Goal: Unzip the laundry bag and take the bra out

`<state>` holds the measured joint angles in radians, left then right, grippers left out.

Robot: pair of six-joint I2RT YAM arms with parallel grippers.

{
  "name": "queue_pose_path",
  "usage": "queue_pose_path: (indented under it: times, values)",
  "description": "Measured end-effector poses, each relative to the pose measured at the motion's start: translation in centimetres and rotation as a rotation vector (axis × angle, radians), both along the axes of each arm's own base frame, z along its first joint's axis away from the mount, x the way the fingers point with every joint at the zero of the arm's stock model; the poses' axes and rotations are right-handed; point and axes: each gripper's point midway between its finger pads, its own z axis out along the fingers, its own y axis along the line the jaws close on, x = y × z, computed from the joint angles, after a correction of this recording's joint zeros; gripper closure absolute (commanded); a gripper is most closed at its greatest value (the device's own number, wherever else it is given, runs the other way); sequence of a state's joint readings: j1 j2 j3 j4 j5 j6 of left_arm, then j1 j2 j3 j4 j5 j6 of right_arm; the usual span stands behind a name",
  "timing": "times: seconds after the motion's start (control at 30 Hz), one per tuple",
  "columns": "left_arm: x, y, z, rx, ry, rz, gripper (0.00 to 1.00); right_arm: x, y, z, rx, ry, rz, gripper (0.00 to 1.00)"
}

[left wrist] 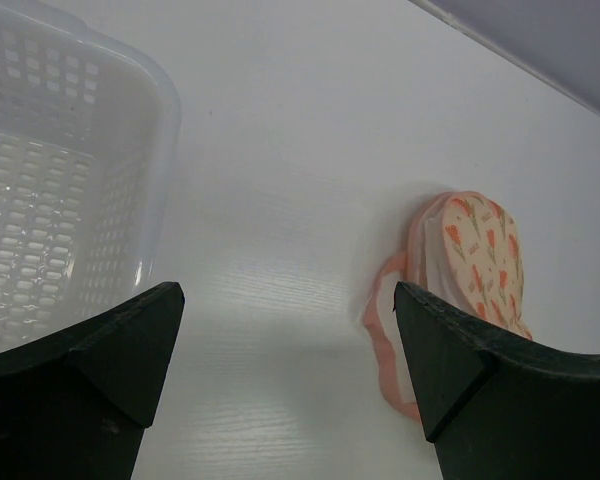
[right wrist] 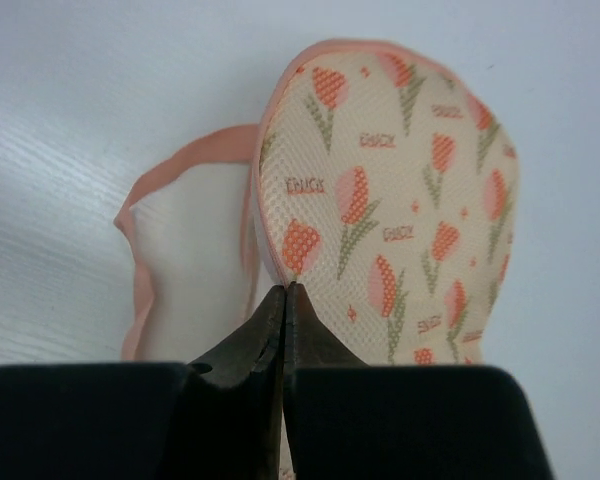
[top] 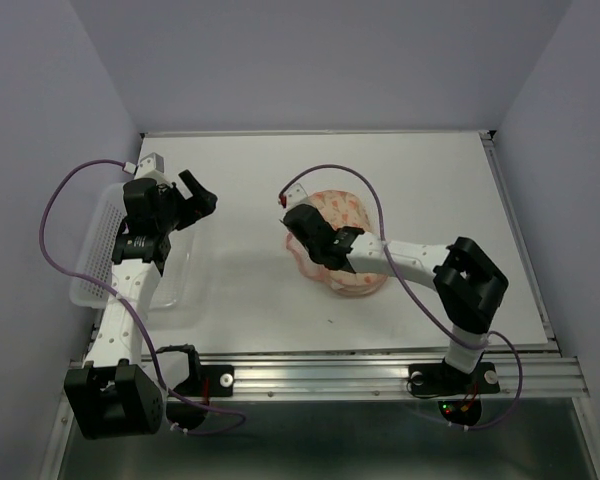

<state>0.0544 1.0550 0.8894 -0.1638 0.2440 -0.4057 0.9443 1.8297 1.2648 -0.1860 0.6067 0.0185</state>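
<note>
The laundry bag (top: 342, 208) lies mid-table, peach-pink with orange flower print. In the right wrist view its patterned top half (right wrist: 400, 200) is lifted open, and the pink zipper rim (right wrist: 138, 290) of the lower half lies to the left around a white inside (right wrist: 195, 260). I cannot tell whether that white is the bra or the lining. My right gripper (right wrist: 285, 288) (top: 315, 240) is shut, with its tips on the lifted half's pink edge. My left gripper (top: 195, 195) (left wrist: 288, 295) is open and empty, above the table to the left of the bag (left wrist: 480, 250).
A clear plastic mesh basket (top: 95, 250) (left wrist: 40, 180) stands at the table's left edge beside my left arm. Pale lavender walls close the back and sides.
</note>
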Motion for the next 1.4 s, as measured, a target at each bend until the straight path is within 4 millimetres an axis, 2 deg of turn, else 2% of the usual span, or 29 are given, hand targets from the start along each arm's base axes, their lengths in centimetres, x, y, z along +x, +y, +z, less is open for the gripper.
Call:
queue_pose_path:
  times: [0.1, 0.27, 0.4, 0.57, 0.6, 0.67, 0.7, 0.73, 0.77, 0.87, 0.9, 0.97, 1.03, 1.1, 1.13, 1.27, 1.3, 1.4]
  values:
    - [0.0, 0.0, 0.0, 0.0, 0.0, 0.0, 0.01, 1.1, -0.7, 3.4, 0.025, -0.073, -0.035, 0.99]
    - [0.0, 0.0, 0.0, 0.0, 0.0, 0.0, 0.01, 2.8, -3.5, 6.3, 0.062, -0.121, -0.106, 0.99]
    - [0.0, 0.0, 0.0, 0.0, 0.0, 0.0, 0.01, 5.3, -8.1, 7.4, 0.093, -0.13, -0.21, 0.99]
    - [0.0, -0.1, 0.0, -0.002, -0.001, -0.006, 0.01, 7.8, -16.0, 7.8, 0.16, -0.13, -0.392, 0.99]
    - [0.0, -0.1, 0.0, -0.003, -0.002, -0.007, 0.01, 7.9, -17.6, 7.5, 0.17, -0.124, -0.429, 0.93]
    - [0.0, -0.2, 0.0, -0.004, -0.001, -0.011, 0.01, 7.8, -19.2, 6.9, 0.189, -0.107, -0.47, 0.85]
    - [0.0, -0.2, 0.0, -0.006, -0.002, -0.013, 0.01, 7.8, -20.0, 6.4, 0.203, -0.097, -0.496, 0.72]
    - [-0.1, -0.3, -0.1, -0.006, 0.0, -0.015, 0.01, 7.7, -20.7, 5.8, 0.219, -0.083, -0.516, 0.64]
    - [-0.1, -0.3, -0.2, -0.007, 0.002, -0.016, 0.01, 7.6, -21.7, 5.1, 0.23, -0.066, -0.548, 0.52]
    - [-0.2, -0.4, -0.7, -0.012, 0.015, -0.024, 0.01, 7.2, -23.2, 3.9, 0.258, -0.029, -0.612, 0.25]
    - [-0.2, -0.5, -0.8, -0.012, 0.017, -0.025, 0.01, 7.1, -23.9, 3.6, 0.262, -0.02, -0.639, 0.12]
    - [-0.1, -0.6, -0.8, -0.014, 0.018, -0.031, 0.01, 7.0, -24.8, 3.6, 0.275, -0.021, -0.684, 0.01]
    - [-0.1, -1.1, -0.8, -0.017, 0.018, -0.041, 0.01, 6.7, -25.1, 4.1, 0.297, -0.028, -0.704, 0.0]
    - [-0.3, -2.3, -0.8, -0.024, 0.02, -0.062, 0.01, 6.3, -24.9, 5.3, 0.331, -0.039, -0.696, 0.0]
    - [-0.5, -3.7, -0.8, -0.03, 0.022, -0.093, 0.01, 5.9, -24.6, 7.3, 0.381, -0.069, -0.679, 0.0]
    - [-1.2, -8.2, -0.4, -0.053, 0.024, -0.152, 0.01, 4.5, -23.9, 12.3, 0.509, -0.147, -0.607, 0.0]
    - [-1.4, -9.8, -0.2, -0.066, 0.022, -0.177, 0.01, 3.8, -23.8, 13.7, 0.546, -0.166, -0.584, 0.0]
    - [-1.2, -14.4, -0.1, -0.097, 0.028, -0.24, 0.01, 1.6, -23.5, 16.0, 0.633, -0.206, -0.527, 0.0]
